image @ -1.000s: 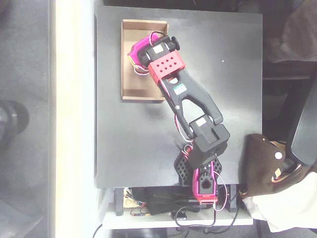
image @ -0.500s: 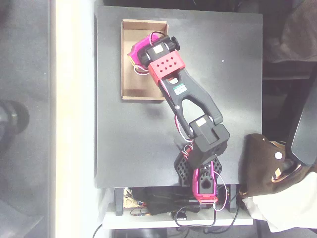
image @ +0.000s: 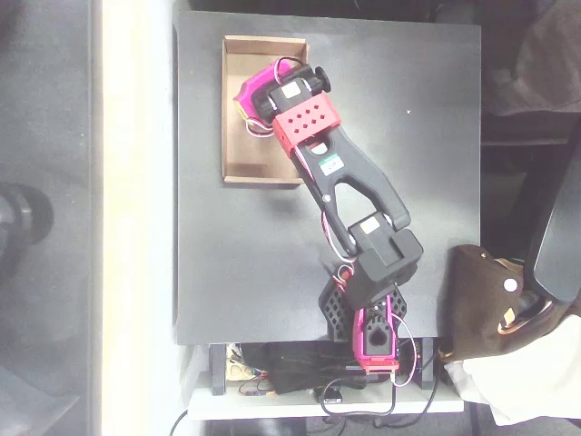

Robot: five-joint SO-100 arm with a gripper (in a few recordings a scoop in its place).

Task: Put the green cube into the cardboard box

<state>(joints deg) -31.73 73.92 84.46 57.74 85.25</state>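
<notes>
Overhead view: we count one shallow tan cardboard box [image: 238, 145] with low walls and one black-and-magenta arm on the dark square table [image: 236, 263]. The arm's magenta two-finger gripper [image: 247, 98] hangs over the box's upper half, the box floor directly beneath it and bare floor showing below it in the picture. We cannot tell how far the jaws are parted or what they hold. We cannot make out the green cube or anything else in the box.

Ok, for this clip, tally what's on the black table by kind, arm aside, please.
Cardboard box: 1
Green cube: 0 visible; the gripper sits over the box and may hide it
Total: 1
</notes>
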